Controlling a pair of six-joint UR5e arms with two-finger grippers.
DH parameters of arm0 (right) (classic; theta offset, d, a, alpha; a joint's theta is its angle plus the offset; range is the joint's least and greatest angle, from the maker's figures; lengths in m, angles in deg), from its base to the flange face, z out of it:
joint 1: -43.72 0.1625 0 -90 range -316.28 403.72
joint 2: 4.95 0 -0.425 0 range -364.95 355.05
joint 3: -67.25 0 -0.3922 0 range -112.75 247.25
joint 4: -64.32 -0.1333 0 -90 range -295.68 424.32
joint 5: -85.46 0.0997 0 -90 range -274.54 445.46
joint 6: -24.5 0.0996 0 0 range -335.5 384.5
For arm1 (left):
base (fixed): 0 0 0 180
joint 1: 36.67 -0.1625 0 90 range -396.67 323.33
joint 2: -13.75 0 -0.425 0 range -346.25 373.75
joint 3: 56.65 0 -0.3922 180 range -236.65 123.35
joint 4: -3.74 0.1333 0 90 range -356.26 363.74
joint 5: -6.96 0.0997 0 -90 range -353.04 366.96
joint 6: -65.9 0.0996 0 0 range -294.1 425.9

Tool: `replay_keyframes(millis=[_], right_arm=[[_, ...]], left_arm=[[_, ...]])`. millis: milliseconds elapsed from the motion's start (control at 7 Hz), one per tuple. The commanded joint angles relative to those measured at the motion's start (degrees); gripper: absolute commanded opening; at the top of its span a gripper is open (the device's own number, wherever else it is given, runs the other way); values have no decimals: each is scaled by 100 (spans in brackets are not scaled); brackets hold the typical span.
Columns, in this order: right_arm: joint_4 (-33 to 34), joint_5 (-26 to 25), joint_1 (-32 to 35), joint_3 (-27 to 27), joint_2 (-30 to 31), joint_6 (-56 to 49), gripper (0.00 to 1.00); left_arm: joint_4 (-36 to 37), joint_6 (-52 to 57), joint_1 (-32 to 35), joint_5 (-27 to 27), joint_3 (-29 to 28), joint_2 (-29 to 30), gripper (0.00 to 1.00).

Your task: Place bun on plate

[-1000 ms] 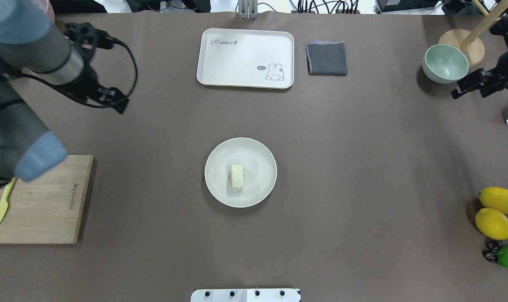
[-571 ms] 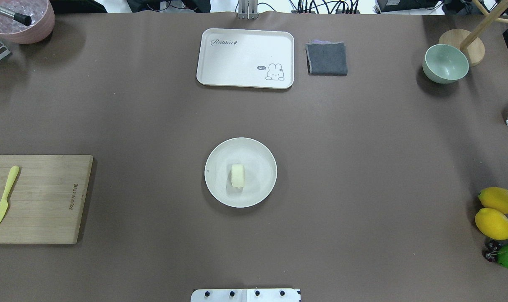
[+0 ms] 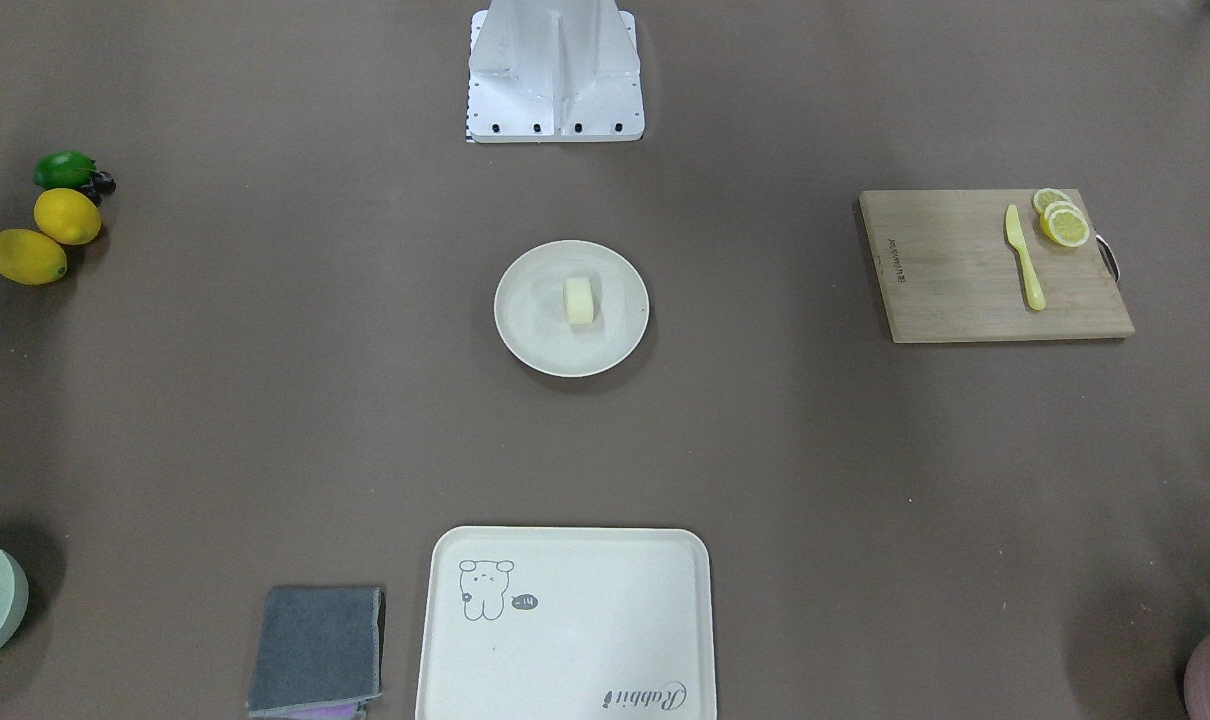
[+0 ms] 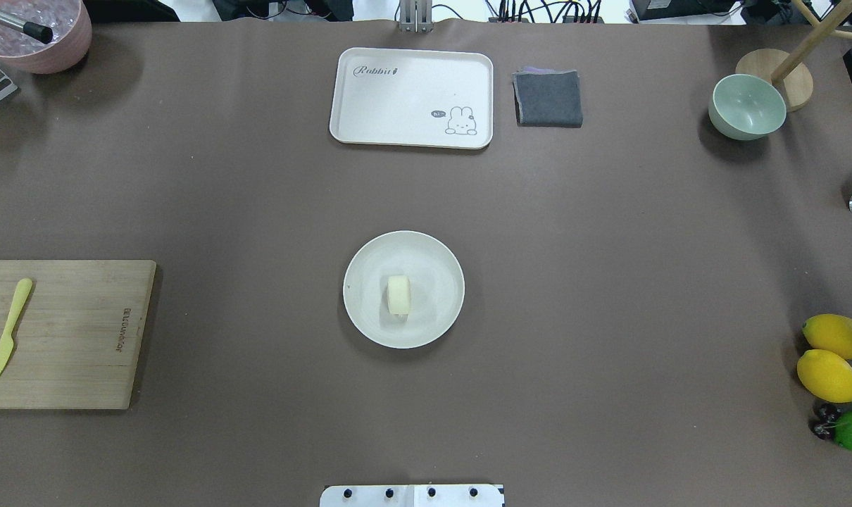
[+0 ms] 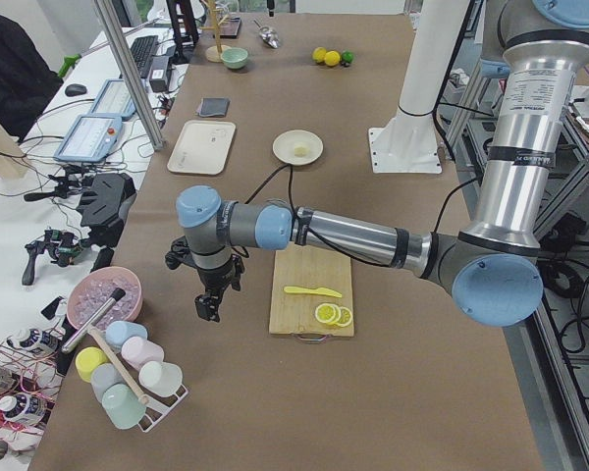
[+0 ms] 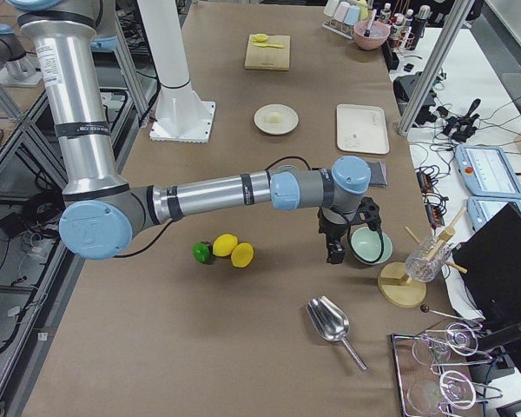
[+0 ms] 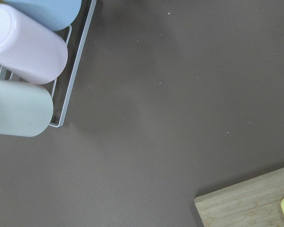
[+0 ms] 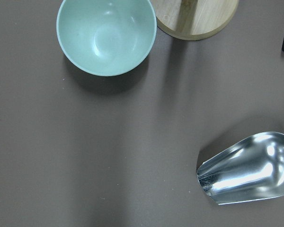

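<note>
Bun (image 4: 398, 294) sits mid-plate (image 4: 436, 282); left gripper (image 5: 207, 306) and right gripper (image 6: 333, 253) hang well away, the left one open; whether the right is open or closed, can't tell.

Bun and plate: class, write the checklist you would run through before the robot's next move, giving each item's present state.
1. Bun on the plate: ok, it lies near the middle, inside the rim.
2. Bun free of any grip: ok, nothing touches it.
3. Left end effector clear of the plate: ok, it hangs beside the cutting board.
4. Right end effector clear of the plate: ok, it hangs by the green bowl.
5. Both end effectors open: left ok, it stands open; right cannot tell, only the side views show them.
</note>
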State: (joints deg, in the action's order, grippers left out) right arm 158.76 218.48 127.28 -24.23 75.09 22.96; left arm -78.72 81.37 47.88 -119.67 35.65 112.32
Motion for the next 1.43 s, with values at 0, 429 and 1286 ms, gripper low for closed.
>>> replay_keyframes(millis=[0,429,1286], right_arm=[[-4,-21,2,8,12,-4,100],[-4,92,2,-80,29,4,100],[-22,146,2,-107,91,13,100]], left_arm=[[46,-71,-34,-72,-19,-13,98],[64,-71,10,-679,-46,-163,98],[64,-45,36,-679,208,-285,98]])
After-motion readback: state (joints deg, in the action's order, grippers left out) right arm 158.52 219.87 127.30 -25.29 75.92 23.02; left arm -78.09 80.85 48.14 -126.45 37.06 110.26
